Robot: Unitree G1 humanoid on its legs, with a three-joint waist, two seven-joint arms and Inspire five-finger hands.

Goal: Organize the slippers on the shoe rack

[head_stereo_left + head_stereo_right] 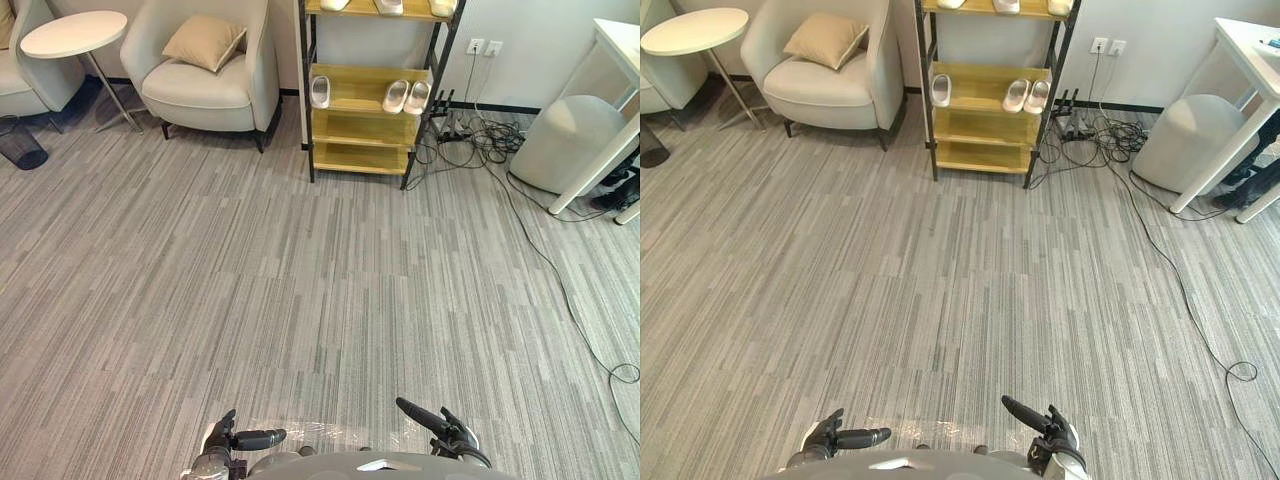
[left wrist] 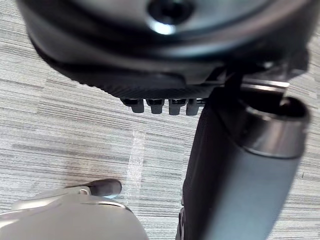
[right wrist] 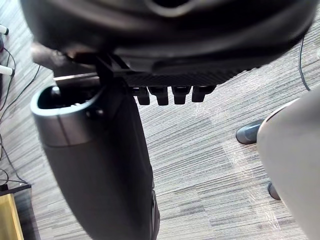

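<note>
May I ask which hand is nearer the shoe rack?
Right. The right hand sits far in front of the shoe rack, nearly in line; the left hand is farther off leftward.

- Shoe rack (image 1: 362,128): yellow wooden shelves in a black frame, upright, well ahead of the left hand (image 1: 225,438) and right hand (image 1: 450,432).
- Single white slipper (image 1: 320,91): middle shelf, left end.
- Pair of white slippers (image 1: 406,97): side by side at the same shelf's right end.
- Top-shelf slippers (image 1: 390,6): white, partly cut off.

Slippers (image 1: 396,96) are white, shoe rack (image 1: 360,128) yellow with black frame, carpet (image 1: 300,280) streaked grey.
</note>
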